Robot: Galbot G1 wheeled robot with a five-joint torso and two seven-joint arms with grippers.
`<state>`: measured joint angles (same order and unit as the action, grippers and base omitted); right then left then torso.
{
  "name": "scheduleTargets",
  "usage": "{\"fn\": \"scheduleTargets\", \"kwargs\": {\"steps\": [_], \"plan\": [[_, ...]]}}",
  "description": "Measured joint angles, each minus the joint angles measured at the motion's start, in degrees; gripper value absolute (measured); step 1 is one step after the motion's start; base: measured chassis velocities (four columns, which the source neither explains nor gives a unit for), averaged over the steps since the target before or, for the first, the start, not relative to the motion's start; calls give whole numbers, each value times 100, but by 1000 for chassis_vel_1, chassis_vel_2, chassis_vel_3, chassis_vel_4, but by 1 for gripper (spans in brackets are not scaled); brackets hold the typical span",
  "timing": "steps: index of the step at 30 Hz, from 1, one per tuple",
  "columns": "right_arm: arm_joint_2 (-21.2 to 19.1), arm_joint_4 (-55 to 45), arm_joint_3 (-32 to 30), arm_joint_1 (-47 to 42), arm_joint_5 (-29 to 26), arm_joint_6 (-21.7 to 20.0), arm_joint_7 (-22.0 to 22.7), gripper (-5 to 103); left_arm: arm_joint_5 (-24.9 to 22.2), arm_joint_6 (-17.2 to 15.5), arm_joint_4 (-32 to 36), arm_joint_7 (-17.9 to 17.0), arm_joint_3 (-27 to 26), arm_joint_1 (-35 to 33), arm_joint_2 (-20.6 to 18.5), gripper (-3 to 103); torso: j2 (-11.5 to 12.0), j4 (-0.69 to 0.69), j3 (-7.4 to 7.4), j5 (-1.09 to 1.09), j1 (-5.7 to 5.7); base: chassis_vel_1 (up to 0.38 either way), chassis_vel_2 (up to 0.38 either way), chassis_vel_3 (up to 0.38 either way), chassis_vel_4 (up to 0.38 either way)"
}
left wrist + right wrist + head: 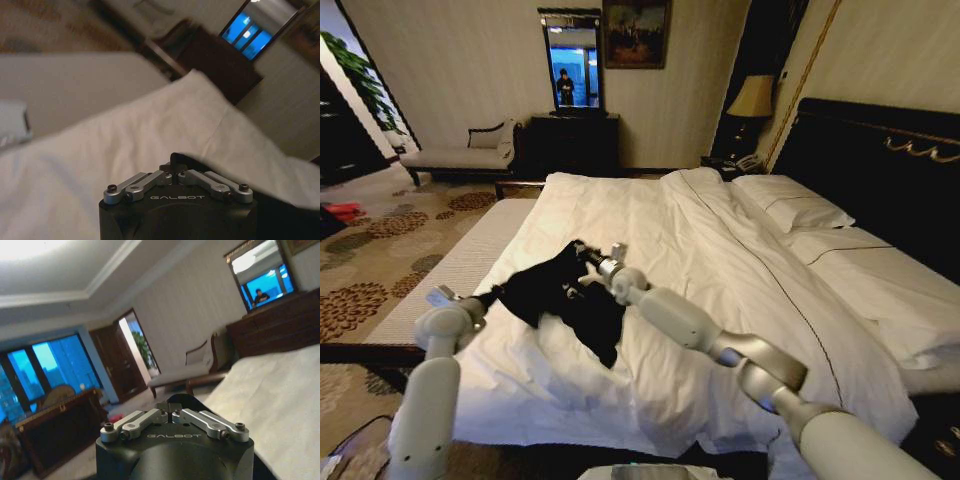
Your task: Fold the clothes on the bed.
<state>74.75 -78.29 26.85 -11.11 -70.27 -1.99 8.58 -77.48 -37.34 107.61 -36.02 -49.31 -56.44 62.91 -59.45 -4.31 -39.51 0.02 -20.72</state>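
Observation:
The clothes, a black T-shirt, hang bunched just above the white duvet of the bed, near its left side. My left gripper holds the shirt's left end and is shut on the fabric. The right gripper is shut on the shirt's upper edge, a little farther up the bed. In the left wrist view the left gripper pinches dark cloth that trails over the duvet. In the right wrist view the right gripper clamps a fold of black fabric.
Pillows lie against the dark headboard at the right. A pale chaise bench and a dark dresser under a mirror stand past the bed's far end. Patterned carpet runs along the bed's left side.

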Motion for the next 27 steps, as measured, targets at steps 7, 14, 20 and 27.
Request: {"fn": "scheduleTargets", "kwargs": {"steps": [7,14,20,27], "plan": [[-712,-890,-304,213,-632,-135,433,0,-310,111,198,128,-96,178,-536,0,0,0,0,-1,0,0,0,0,0],[-1646,-2291,-553,139,-1164,-236,758,0,-738,209,440,343,-183,306,-1093,0,0,-4,1,0,1,0,0,0,0],[-1871,-3022,-795,-483,-1231,-340,1064,0,-735,172,590,386,-94,88,-1214,0,-1,1,1,-2,2,0,0,0,0],[-1836,-3020,-986,-1743,-820,-480,1336,0,-222,50,635,373,301,-348,-1144,0,0,-5,1,-1,1,0,0,0,0]]}}
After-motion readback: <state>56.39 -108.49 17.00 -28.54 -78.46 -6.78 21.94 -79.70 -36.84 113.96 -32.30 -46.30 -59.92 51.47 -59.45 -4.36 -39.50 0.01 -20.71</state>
